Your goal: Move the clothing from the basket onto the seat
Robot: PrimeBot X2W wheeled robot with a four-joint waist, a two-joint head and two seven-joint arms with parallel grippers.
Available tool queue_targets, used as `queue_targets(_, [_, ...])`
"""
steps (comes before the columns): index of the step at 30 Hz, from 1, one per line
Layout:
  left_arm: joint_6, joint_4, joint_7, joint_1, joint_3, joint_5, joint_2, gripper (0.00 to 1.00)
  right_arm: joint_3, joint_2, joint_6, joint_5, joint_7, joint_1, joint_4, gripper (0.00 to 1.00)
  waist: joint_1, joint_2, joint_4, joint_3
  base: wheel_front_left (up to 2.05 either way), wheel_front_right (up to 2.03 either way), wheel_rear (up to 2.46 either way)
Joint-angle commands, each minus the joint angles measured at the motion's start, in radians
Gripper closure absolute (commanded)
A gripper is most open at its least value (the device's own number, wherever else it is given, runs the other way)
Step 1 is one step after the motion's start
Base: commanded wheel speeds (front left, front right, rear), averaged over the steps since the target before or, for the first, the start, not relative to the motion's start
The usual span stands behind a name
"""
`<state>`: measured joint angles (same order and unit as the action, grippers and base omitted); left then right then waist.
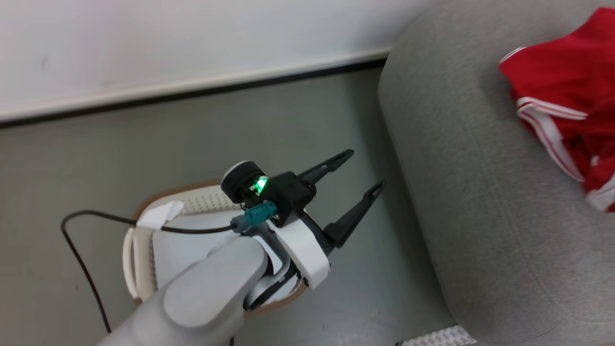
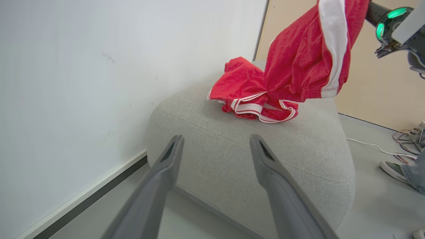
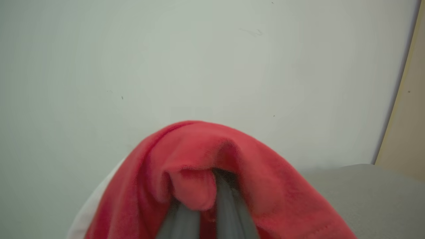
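Now, in the head view the left gripper (image 1: 366,168) hovers over the floor between the basket (image 1: 202,201) and the seat (image 1: 480,202). Its two dark fingers are wide apart and hold nothing. Inside the basket I see a pale sheet (image 1: 178,245) and no red cloth, though the arm covers a part of it. Red clothing (image 1: 562,81) lies on the seat.

In the left wrist view one crumpled garment (image 2: 242,89) rests on top of the seat. A second garment (image 2: 305,59), with a white band, hangs in the air just above it; if the two touch, I cannot tell.

In the right wrist view the right gripper (image 3: 204,219) is clamped on a fold of this second garment.

I judge that the step in hand is the putting down. The next move calls for lowering a little and opening the right jaws, so that the cloth falls on the cushion and not over its edge.
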<state>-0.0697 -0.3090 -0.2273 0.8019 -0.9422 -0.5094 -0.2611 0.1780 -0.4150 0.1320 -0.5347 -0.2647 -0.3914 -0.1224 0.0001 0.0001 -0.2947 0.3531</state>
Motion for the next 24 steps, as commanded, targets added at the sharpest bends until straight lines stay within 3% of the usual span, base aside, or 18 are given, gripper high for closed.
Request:
queue_targets(1, [0.001, 0.008, 0.004, 0.02, 0.006, 0.015, -0.01, 0.0, 0.026, -0.018, -0.002, -0.008, 0.001, -0.028, -0.02, 1.0, -0.0001, -0.0001, 0.045, 0.07, 0.0, 0.0, 0.0])
queue_targets(14, [0.027, 0.101, 0.048, 0.105, 0.032, 0.045, -0.072, 0.0, 0.135, -0.173, -0.003, -0.12, 0.009, -0.205, -0.277, 1.0, -0.0001, -0.0001, 0.111, 0.286, 0.0, 0.0, 0.0])
queue_targets(24, [0.042, 0.134, 0.049, 0.125, 0.043, 0.042, -0.093, 0.0, 0.064, -0.27, -0.003, -0.159, 0.164, -0.272, -0.514, 1.0, -0.0001, -0.0001, 0.131, 0.346, 0.0, 0.0, 0.0])
